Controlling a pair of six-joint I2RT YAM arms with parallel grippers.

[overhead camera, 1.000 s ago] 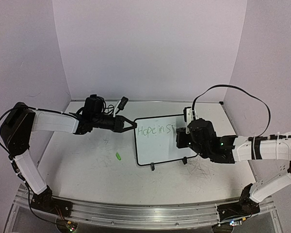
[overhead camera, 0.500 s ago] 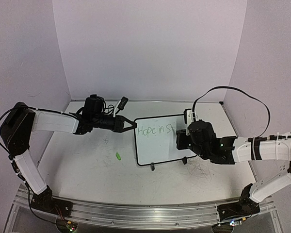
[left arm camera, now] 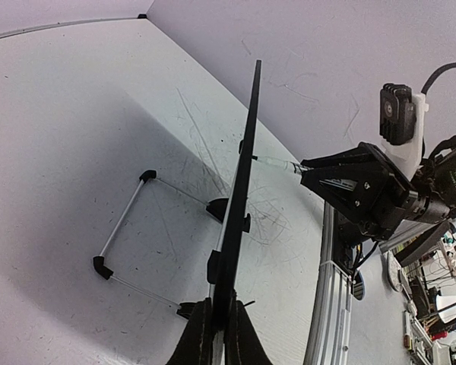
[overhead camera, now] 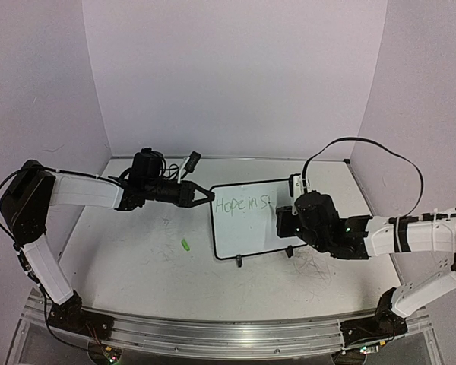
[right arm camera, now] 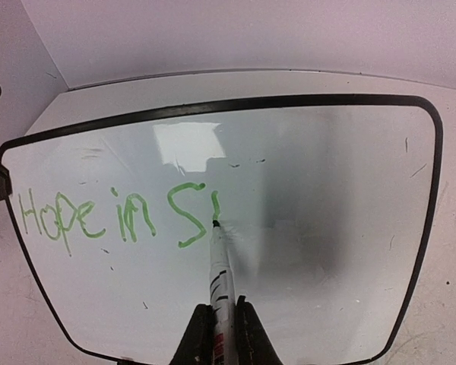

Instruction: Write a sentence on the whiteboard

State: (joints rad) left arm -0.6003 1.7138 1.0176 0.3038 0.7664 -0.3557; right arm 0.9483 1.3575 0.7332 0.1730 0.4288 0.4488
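My right pincer (right arm camera: 217, 331) pinches the marker (right arm camera: 220, 274), tip on the whiteboard (right arm camera: 327, 190) just ahead. The left pincer (left arm camera: 216, 334) clamps its edge. The sentence (right arm camera: 83, 217) is unfinished. I judge that excess pressure could slip the board.

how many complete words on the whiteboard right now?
2: "Hope" at the left of the whiteboard, "in" just right of it. A third is only started: "S" plus one stroke at the marker tip.

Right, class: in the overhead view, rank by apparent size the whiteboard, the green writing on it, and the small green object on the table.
Largest: the whiteboard.
Then: the green writing, covering only part of the board's top.
Smallest: the small green object, clearly tinier than the writing.
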